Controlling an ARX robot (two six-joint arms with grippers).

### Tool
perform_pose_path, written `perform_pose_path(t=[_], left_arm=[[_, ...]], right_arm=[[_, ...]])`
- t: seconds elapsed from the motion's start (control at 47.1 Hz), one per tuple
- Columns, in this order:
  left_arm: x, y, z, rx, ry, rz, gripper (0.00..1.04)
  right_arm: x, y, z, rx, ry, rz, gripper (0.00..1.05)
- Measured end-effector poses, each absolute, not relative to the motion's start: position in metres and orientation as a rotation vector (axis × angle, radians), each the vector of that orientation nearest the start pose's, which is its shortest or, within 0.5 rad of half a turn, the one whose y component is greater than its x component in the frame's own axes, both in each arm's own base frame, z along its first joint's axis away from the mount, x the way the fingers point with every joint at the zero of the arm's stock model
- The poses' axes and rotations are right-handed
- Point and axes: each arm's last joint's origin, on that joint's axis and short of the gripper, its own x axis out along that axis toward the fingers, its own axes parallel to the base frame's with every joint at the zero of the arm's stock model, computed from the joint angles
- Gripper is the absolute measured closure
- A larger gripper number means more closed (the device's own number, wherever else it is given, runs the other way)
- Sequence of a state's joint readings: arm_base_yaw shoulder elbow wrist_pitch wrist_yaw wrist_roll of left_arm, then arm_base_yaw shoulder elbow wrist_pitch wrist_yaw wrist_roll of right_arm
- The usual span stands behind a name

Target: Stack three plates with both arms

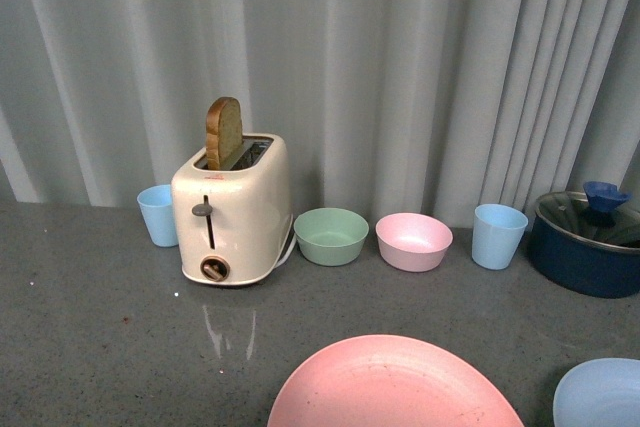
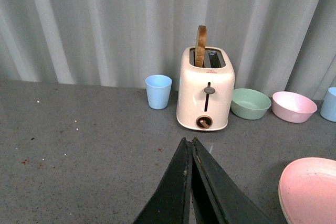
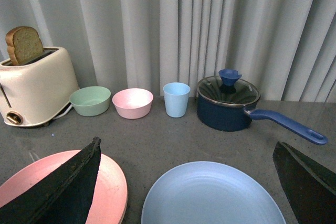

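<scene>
The left gripper [image 2: 189,142] is pinched closed on nothing over the grey counter [image 2: 79,145]. The right gripper [image 3: 186,145] gapes wide above the light blue plate [image 3: 210,195] (pink plate [image 3: 111,182] just beside).

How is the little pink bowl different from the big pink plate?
The pink bowl is small and deep; the pink plate is wide and shallow. The pink bowl stands at the back by the curtain; the pink plate lies much nearer the camera. Both are pink, round and empty.
</scene>
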State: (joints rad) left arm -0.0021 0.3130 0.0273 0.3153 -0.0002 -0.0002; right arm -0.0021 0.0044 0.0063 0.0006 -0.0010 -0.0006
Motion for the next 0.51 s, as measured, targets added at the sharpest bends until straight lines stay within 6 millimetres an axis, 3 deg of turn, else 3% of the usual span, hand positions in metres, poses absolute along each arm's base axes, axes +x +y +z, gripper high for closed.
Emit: perform_pose_path(t=[0.51], left_arm=[[0.101, 0.000, 0.171, -0.001, 0.004, -0.003, 1.01]], right_arm=[[0.098, 0.000, 0.165, 0.000, -0.002, -0.001, 0.07]])
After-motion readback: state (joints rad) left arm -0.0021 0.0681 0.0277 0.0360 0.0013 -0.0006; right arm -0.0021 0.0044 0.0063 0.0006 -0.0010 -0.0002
